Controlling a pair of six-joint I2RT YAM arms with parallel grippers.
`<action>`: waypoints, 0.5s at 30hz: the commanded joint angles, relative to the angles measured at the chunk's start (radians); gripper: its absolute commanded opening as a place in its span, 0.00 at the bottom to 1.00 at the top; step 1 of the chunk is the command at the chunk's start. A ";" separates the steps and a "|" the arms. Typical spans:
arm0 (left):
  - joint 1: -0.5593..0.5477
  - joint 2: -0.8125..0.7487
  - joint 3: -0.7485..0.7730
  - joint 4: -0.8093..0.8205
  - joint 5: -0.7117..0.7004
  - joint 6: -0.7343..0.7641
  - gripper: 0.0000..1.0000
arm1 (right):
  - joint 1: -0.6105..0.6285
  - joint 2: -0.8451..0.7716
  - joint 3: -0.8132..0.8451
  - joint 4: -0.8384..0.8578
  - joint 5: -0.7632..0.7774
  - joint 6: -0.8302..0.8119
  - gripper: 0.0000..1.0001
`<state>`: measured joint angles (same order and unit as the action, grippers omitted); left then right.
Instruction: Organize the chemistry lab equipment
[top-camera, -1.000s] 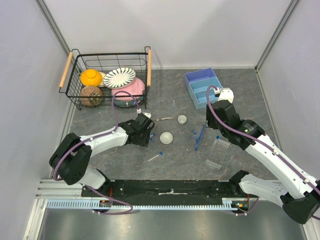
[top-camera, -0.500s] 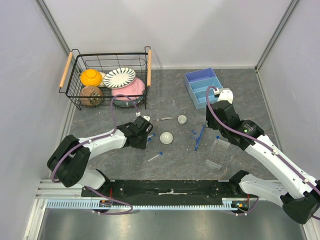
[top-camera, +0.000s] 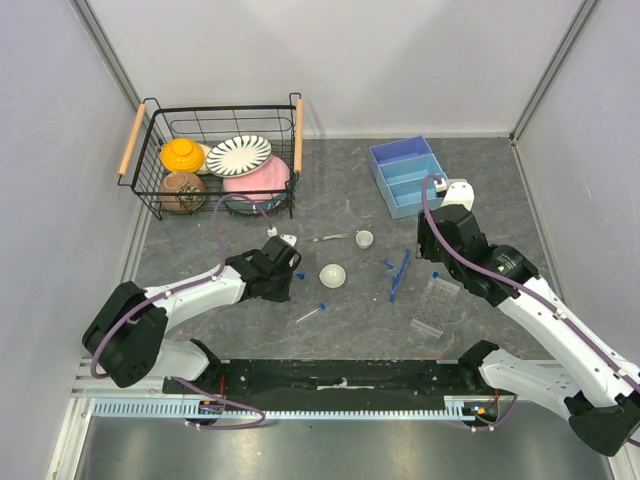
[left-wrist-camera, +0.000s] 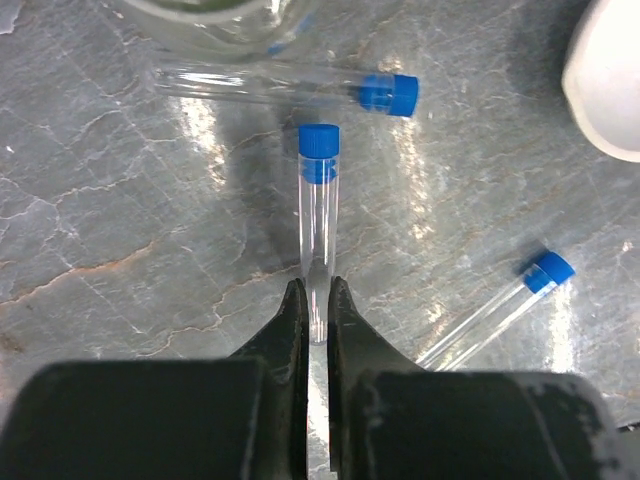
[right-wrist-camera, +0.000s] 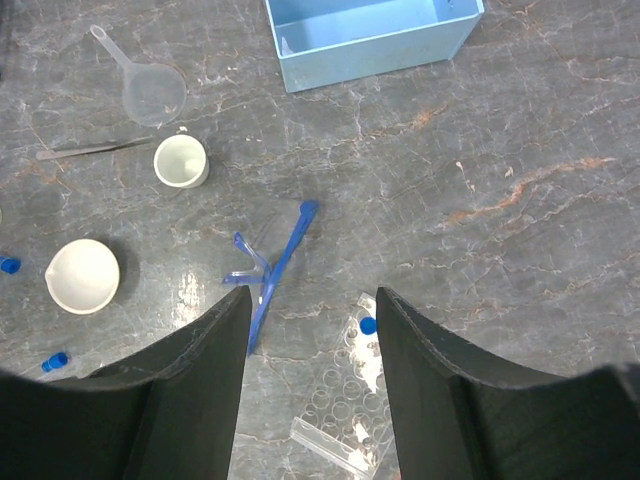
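Observation:
My left gripper (left-wrist-camera: 311, 290) is shut on the bottom end of a clear blue-capped tube (left-wrist-camera: 319, 225), whose cap points away from the fingers. Another tube (left-wrist-camera: 290, 88) lies crosswise just beyond it, and a third (left-wrist-camera: 500, 310) lies to the right. From above, the left gripper (top-camera: 283, 268) is just left of the white dome-shaped dish (top-camera: 332, 274). My right gripper (right-wrist-camera: 312, 295) hangs open and empty above the clear tube rack (right-wrist-camera: 350, 400), which holds one blue-capped tube (right-wrist-camera: 368, 325). Blue stick tools (right-wrist-camera: 275, 265) lie left of the rack. The tiny white cup (right-wrist-camera: 181, 161) and thin metal spatula (right-wrist-camera: 90, 150) lie further back.
A light blue tray (top-camera: 405, 173) stands at the back right. A black wire basket (top-camera: 215, 160) with crockery fills the back left corner. A clear funnel (right-wrist-camera: 150, 90) lies beside the spatula. One loose tube (top-camera: 311, 313) lies near the front.
The left gripper has closed on the tube and drawn a little left and toward the near edge. The right arm has barely moved.

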<state>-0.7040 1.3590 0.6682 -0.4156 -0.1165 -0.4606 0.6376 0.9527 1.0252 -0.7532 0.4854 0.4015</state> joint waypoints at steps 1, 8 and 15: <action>-0.029 -0.047 0.030 -0.026 0.052 -0.023 0.02 | 0.004 -0.031 0.024 -0.026 -0.001 0.017 0.60; -0.114 -0.069 0.200 -0.184 0.181 0.046 0.02 | 0.004 -0.026 0.072 -0.055 -0.074 0.007 0.60; -0.152 -0.192 0.347 -0.262 0.455 0.132 0.02 | 0.004 -0.043 0.151 -0.026 -0.415 -0.052 0.62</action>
<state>-0.8471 1.2510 0.9165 -0.6216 0.1135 -0.4191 0.6376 0.9325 1.0889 -0.8101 0.3233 0.3866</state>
